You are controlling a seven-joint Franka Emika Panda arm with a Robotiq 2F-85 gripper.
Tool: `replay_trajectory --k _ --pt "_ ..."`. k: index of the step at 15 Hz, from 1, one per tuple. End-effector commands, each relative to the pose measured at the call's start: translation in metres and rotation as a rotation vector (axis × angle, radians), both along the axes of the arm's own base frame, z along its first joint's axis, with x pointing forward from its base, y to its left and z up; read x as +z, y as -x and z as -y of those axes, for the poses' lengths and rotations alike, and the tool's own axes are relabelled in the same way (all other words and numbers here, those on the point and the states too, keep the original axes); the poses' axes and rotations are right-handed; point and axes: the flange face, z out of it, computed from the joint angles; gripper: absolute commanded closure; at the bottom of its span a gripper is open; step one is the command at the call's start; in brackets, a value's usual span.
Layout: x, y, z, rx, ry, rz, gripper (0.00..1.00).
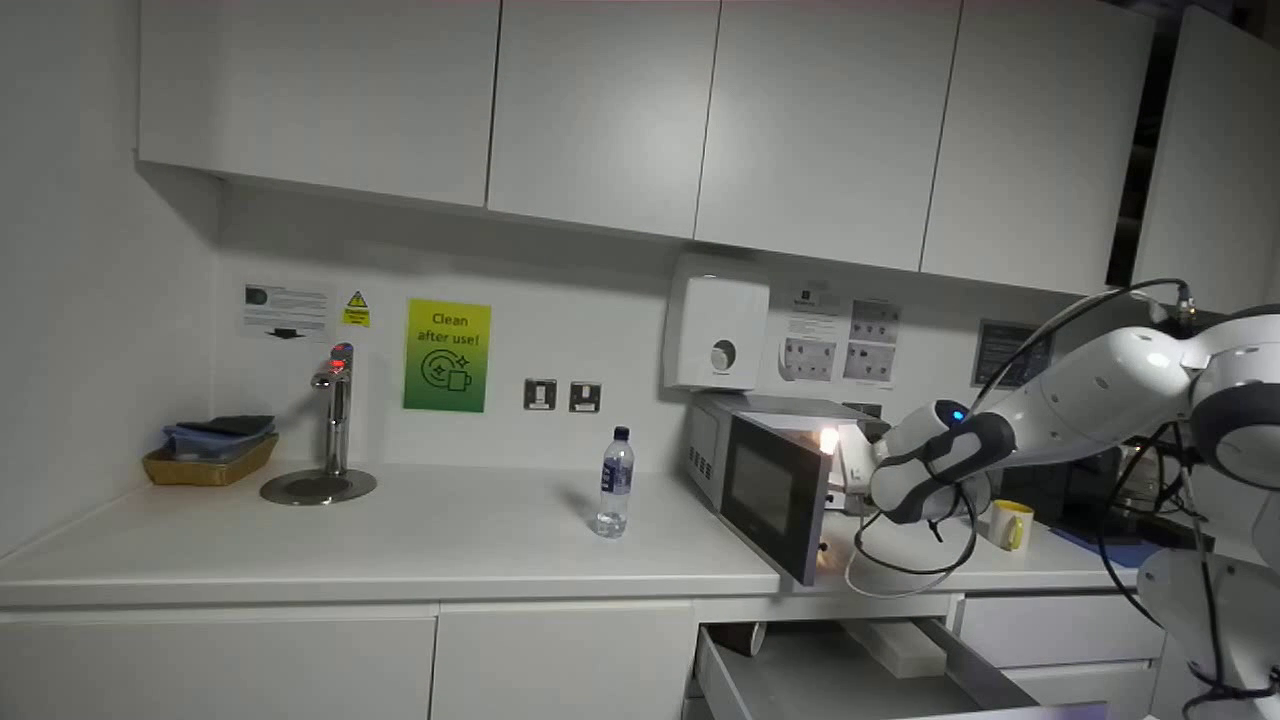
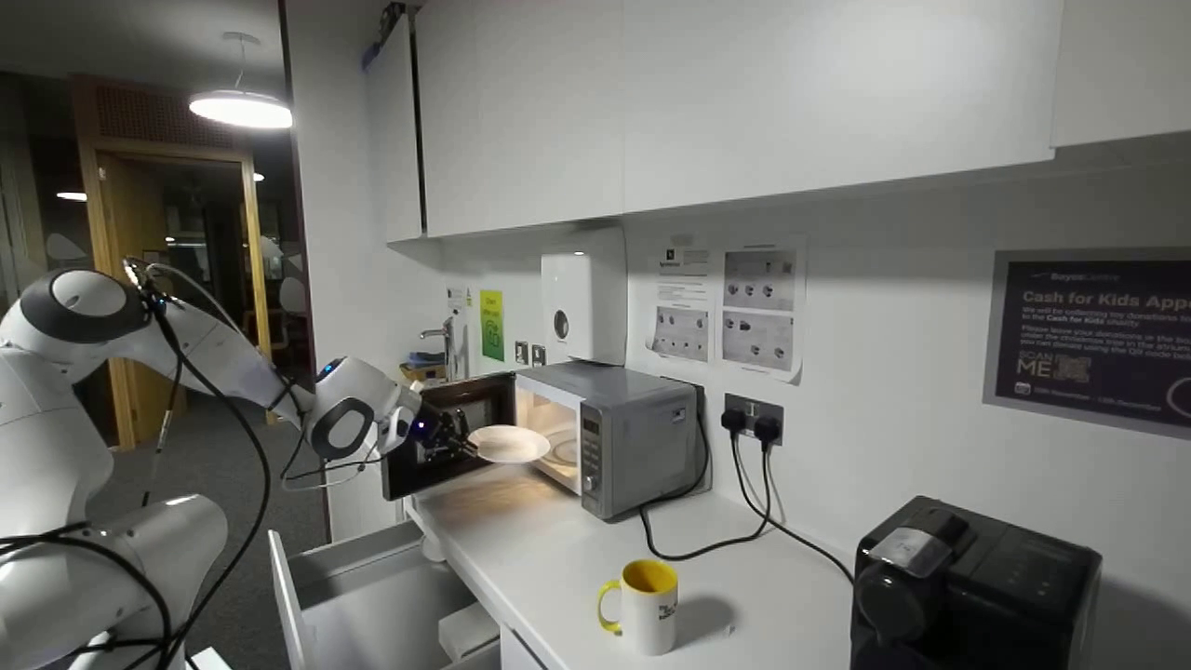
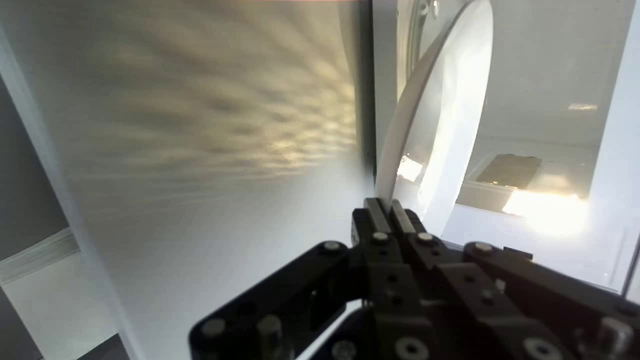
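We see the gripper (image 3: 385,204) pinch the rim of the white plate (image 3: 447,115), which stretches toward the wrist view's upper right.

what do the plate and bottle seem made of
Plate: glossy white, probably ceramic or hard plastic; its surface throws bright reflections in the wrist view.
Bottle: clear, smooth plastic, most likely, since its body is see-through; glass can't be ruled out.
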Motion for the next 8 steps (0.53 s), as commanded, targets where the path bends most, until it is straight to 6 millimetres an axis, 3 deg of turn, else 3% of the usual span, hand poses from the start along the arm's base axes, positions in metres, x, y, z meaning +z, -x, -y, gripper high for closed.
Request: replay_trajectory --k 1,8 --pt "0.01 0.019 0.0 -0.031 0.031 -0.002 0.99" --pt "0.012 0.041 -0.002 -0.078 0.094 -0.08 0.99"
